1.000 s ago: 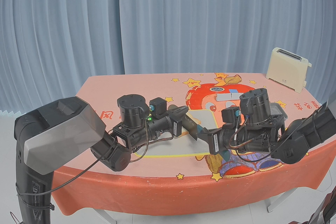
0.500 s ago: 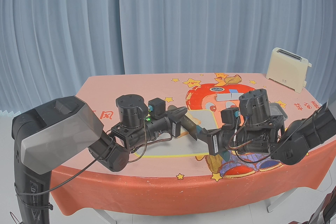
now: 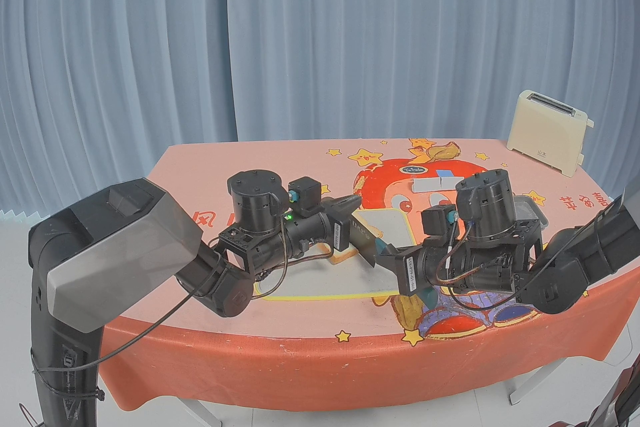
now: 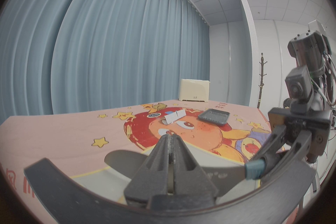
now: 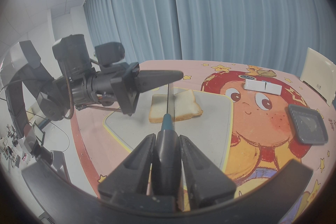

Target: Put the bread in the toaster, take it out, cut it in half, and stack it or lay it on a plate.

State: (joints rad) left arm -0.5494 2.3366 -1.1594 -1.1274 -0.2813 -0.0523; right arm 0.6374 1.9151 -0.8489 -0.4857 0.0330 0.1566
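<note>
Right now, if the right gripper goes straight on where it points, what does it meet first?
Probably the left gripper, which crosses just ahead of the knife held by the right gripper; the bread lies lower. Depth is unclear.

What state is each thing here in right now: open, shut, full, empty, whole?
Left gripper: shut.
Right gripper: shut on the knife.
Knife: gripped by its handle, blade at the bread.
Bread: lying flat; cut or whole, cannot tell behind the blade.
Toaster: upright, nothing sticking out of its slots.
Plate: empty.
</note>
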